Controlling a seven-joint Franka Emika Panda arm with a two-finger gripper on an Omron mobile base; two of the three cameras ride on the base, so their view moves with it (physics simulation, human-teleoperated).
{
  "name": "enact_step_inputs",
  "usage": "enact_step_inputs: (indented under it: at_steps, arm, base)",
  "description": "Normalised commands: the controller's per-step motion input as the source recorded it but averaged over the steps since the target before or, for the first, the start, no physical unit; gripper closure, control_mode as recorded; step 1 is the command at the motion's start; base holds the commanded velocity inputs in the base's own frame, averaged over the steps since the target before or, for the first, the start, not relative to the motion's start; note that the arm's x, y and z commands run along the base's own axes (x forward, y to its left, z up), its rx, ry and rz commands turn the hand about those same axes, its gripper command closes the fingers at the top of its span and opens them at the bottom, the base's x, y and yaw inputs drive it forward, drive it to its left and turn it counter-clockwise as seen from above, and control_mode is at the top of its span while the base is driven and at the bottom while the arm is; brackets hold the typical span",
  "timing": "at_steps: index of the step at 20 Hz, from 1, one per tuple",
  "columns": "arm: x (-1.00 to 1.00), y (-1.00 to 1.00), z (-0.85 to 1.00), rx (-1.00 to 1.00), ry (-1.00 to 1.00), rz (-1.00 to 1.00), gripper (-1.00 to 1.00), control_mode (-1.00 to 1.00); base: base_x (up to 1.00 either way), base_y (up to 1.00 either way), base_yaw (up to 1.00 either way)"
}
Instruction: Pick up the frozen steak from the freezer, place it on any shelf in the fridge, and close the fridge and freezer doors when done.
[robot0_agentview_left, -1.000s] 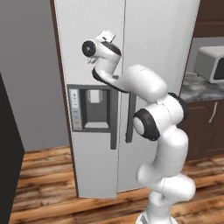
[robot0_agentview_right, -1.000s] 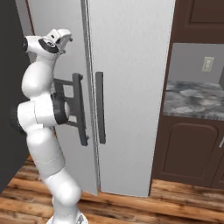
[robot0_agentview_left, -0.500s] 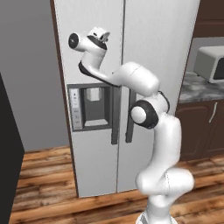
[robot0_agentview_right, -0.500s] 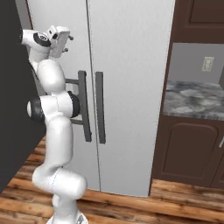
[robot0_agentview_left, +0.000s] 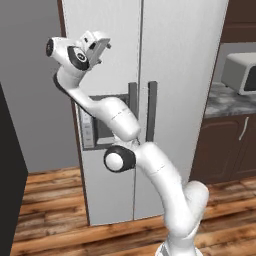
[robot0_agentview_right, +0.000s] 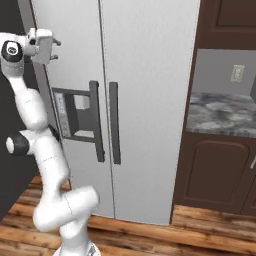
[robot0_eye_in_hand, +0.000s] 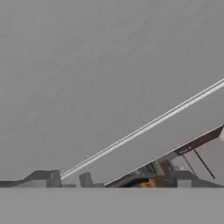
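Claw (robot0_agentview_left: 103, 46) now further left, doors (robot0_agentview_left: 165, 60) shut

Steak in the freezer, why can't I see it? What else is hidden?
- Steak: both base views, behind the shut freezer door.
- Fridge shelves: behind the shut fridge door.
- Gripper open or shut: looks open in the right base view; hand view cuts the fingertips off.

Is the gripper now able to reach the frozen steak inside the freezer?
Probably not yet. Both doors are shut: the freezer door with the dispenser panel and the fridge door. The gripper is raised high in front of the freezer door, well above its handle.
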Motion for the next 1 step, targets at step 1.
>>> enact_step_inputs:
  at_steps: [1]
  arm:
    - [-1.0, 0.09, -0.26, 0.0, -0.45, 0.0, -1.0, -1.0]
  base:
    - [0.0, 0.0, 0.0]
